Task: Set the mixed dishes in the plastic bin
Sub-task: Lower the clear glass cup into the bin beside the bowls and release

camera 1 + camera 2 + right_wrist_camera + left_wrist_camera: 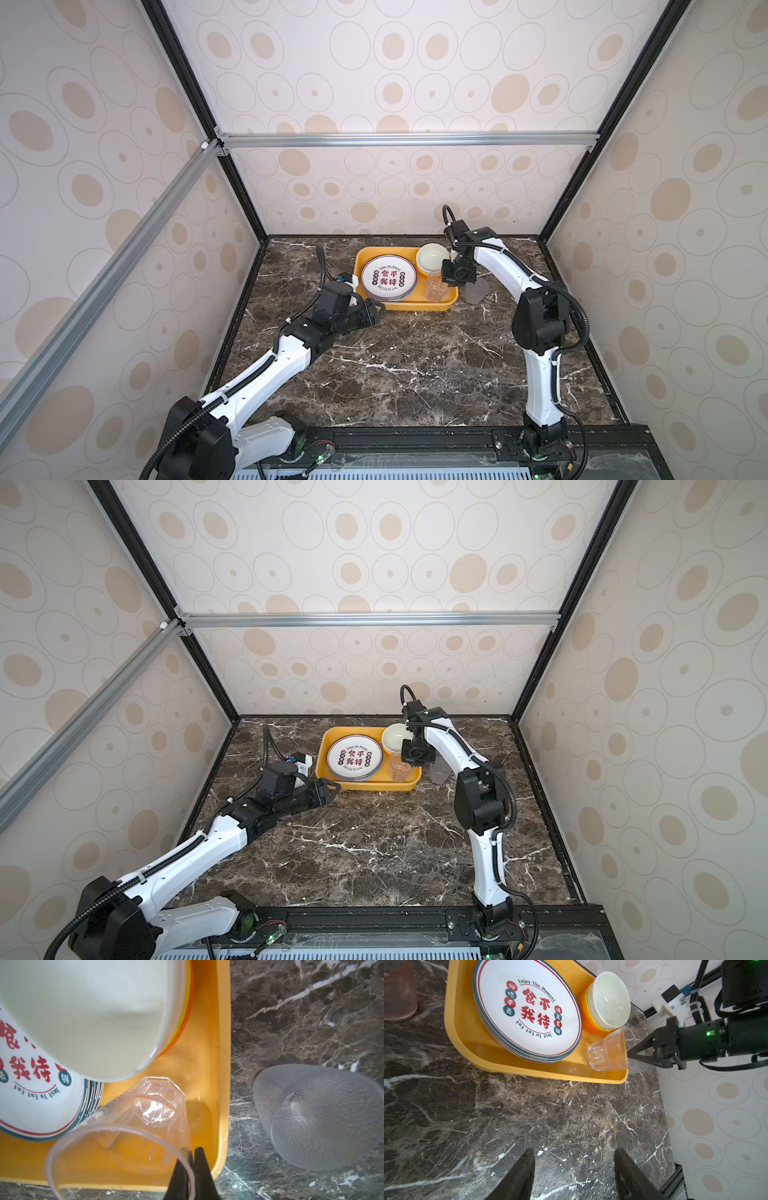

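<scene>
- Right end effector point(192, 1154) is clamped on the rim of the clear cup point(158, 1105), which is inside the yellow bin point(415, 308) at its right end
- Left end effector point(574, 1150), jaws apart and empty, is off the bin's lower-left corner
- Bin, just below centre in both top views, holds plates point(388, 276) and bowls point(432, 257)
- Grey cup point(477, 291) is on the tabletop point(415, 374), right of the bin

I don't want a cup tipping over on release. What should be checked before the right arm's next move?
1. Grip: right gripper shut on the clear cup at its rim: ok.
2. Placement: clear cup inside the walls of the yellow bin: ok.
3. Seating: cup base flat on the bin floor: cannot tell.
4. Other arm: left gripper open, empty, outside the bin: ok.
5. All cups binned: not ok; grey cup and pink cup sit outside the bin.
</scene>
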Action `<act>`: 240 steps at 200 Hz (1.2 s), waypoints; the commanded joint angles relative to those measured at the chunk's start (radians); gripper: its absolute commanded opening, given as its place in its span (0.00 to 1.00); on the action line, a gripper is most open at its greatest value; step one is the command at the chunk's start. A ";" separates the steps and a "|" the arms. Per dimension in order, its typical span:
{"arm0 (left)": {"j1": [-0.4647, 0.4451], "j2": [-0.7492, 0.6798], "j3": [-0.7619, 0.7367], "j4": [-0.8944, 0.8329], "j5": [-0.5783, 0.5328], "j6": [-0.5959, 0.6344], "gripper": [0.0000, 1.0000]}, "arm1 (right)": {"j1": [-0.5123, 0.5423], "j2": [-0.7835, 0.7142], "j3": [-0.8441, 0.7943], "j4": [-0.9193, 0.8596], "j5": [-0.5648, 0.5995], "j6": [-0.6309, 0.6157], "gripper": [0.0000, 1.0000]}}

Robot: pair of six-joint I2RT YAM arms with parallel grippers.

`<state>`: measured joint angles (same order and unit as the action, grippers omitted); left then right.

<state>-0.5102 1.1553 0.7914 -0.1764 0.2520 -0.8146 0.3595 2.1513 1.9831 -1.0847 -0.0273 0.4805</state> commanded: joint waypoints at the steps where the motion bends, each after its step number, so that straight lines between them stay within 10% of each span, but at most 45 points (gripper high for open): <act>1: 0.010 -0.020 -0.004 -0.020 -0.011 -0.008 0.61 | 0.014 0.019 0.032 -0.021 0.021 0.004 0.05; 240: 0.023 -0.045 -0.029 -0.017 -0.011 -0.018 0.60 | 0.042 0.032 0.099 -0.076 0.064 -0.011 0.24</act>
<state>-0.4946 1.1328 0.7574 -0.1890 0.2520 -0.8196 0.3927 2.2227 2.0720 -1.1236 0.0132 0.4789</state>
